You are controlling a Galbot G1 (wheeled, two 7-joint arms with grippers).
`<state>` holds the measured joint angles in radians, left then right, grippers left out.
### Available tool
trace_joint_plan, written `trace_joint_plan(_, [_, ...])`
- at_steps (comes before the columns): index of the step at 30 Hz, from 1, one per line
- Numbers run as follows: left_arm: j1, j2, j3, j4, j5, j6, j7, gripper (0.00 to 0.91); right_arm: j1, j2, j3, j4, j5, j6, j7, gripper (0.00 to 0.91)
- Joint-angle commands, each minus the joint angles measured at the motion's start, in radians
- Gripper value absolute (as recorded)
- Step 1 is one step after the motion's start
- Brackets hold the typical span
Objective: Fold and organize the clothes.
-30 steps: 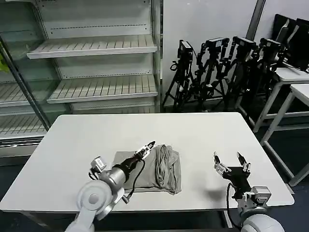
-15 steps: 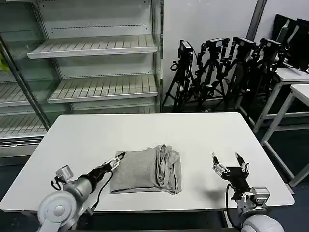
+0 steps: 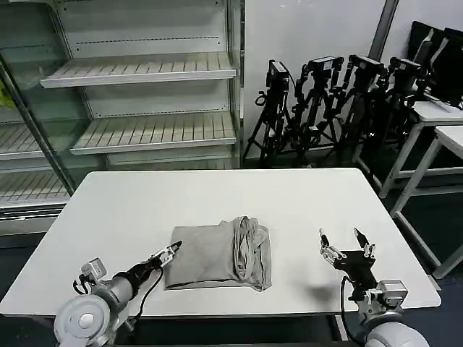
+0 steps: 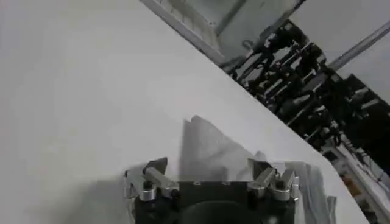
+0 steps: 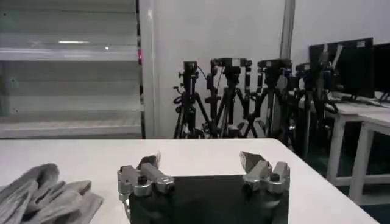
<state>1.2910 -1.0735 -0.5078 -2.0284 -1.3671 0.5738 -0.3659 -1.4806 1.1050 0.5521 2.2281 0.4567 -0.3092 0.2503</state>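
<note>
The clothes are a light grey T-shirt [image 3: 217,254] lying folded on the white table [image 3: 289,202], flat on its left half and bunched in ridges along its right side. My left gripper [image 3: 168,254] hovers low at the shirt's left edge, open and holding nothing. The left wrist view has that gripper [image 4: 207,171] with its fingers wide apart and the shirt [image 4: 213,149] just ahead of them. My right gripper [image 3: 346,241] stands open to the right of the shirt, well apart from it. In the right wrist view the right gripper [image 5: 201,165] is empty and the shirt's ridges [image 5: 49,193] lie off to one side.
Metal shelving [image 3: 137,94] stands behind the table on the left. Black camera tripods [image 3: 333,101] line the back wall, and white side tables [image 3: 441,123] stand at the right. Bare tabletop surrounds the shirt.
My left gripper has drawn back from above the shirt's middle to its left edge and dropped lower. The shirt now lies folded flat. The right gripper has hardly moved.
</note>
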Motion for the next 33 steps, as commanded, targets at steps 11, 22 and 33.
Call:
trace_joint_plan(11, [-0.076,-0.105,0.109,0.010,-0.008,0.004,-0.017,0.907,-0.002,0.003,0.003,0.008,-0.001,-0.003,0.004,0.907])
trace_joint_plan(22, [-0.107,-0.119,0.096,0.048,-0.010,-0.003,-0.020,0.040,-0.012,0.017,0.008,0.014,-0.008,-0.003,0.006,0.907])
trace_joint_plan(33, [-0.102,-0.150,0.065,0.041,-0.032,-0.016,-0.020,0.030,-0.014,0.024,0.007,0.020,-0.013,-0.005,0.007,0.907])
